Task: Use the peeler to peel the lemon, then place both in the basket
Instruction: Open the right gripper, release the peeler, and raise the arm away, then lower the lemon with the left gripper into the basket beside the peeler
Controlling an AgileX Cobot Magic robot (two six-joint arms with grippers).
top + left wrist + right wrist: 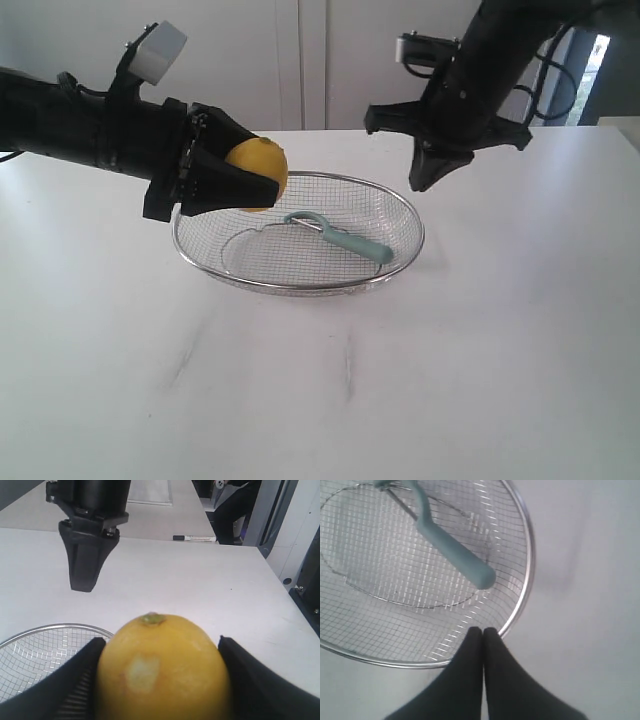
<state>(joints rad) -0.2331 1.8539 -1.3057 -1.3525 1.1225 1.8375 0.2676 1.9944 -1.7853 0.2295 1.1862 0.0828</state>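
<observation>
Exterior view: white table point(500, 380) bears the wire basket point(300, 288) at centre. Left gripper point(268, 178), fingers spread wide, clamps the lemon point(262, 158) above the basket's left rim. Right gripper point(425, 183) hangs above the right rim, fingers pressed together, holding nothing. Peeler point(350, 238) lies inside the basket. Lemon shows one pale patch.

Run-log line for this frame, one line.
left gripper grips yellow oval lemon | teal-handled peeler in silver wire-mesh basket | right gripper shut, empty
</observation>
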